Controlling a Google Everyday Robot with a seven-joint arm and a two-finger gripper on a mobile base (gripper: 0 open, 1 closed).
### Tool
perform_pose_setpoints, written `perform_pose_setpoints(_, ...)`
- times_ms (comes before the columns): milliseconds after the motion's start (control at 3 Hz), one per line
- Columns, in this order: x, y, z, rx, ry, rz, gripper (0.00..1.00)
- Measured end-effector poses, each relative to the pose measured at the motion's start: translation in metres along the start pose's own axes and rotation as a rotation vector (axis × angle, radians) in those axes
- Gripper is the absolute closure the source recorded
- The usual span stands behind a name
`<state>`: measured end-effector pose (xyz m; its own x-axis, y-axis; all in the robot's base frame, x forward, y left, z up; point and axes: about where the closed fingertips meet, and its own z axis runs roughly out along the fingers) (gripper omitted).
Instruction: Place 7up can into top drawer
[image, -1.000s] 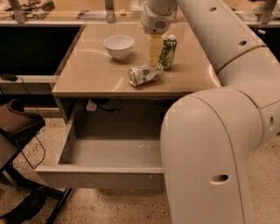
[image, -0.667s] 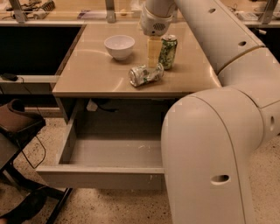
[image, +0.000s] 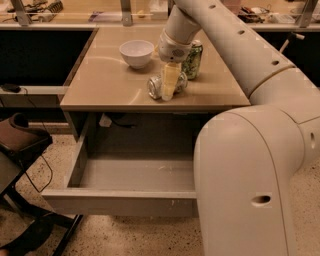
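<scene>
The gripper (image: 168, 93) hangs from the pale arm (image: 235, 50) and points down at a slant at the front part of the tan tabletop (image: 105, 85). Its yellowish end stands right at the middle of the 7up can (image: 154, 87) and covers this part of it. I cannot tell if the pincer is wide or narrow, and I also cannot tell if it really touches the can or only stands in front of it.

The 7up can lies on its side near the front edge of the table, with its silver end turned to the left. Just behind it, to the right, a darker green can (image: 194, 61) stands upright. A white bowl (image: 136, 52) sits further back and to the left, apart from both cans.

Below the tabletop, the top drawer (image: 120, 202) is pulled far out. It is grey and shallow, and its front panel is scuffed.

The floor (image: 130, 235) is speckled. At the left stands a dark chair (image: 20, 142) with a brownish seat, and a thin cable (image: 36, 131) hangs near it. Behind the table runs another counter (image: 65, 15) with small cluttered things that are too unclear to name.
</scene>
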<state>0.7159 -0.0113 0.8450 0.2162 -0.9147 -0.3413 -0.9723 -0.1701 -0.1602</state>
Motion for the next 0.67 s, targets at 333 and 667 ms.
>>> perform_pose_setpoints(333, 0.0018, -0.0027, 0.0061, 0.012, -0.006, 0.012, 0.0)
perform_pose_setpoints(667, 0.0018, -0.0027, 0.0061, 0.012, -0.006, 0.012, 0.0)
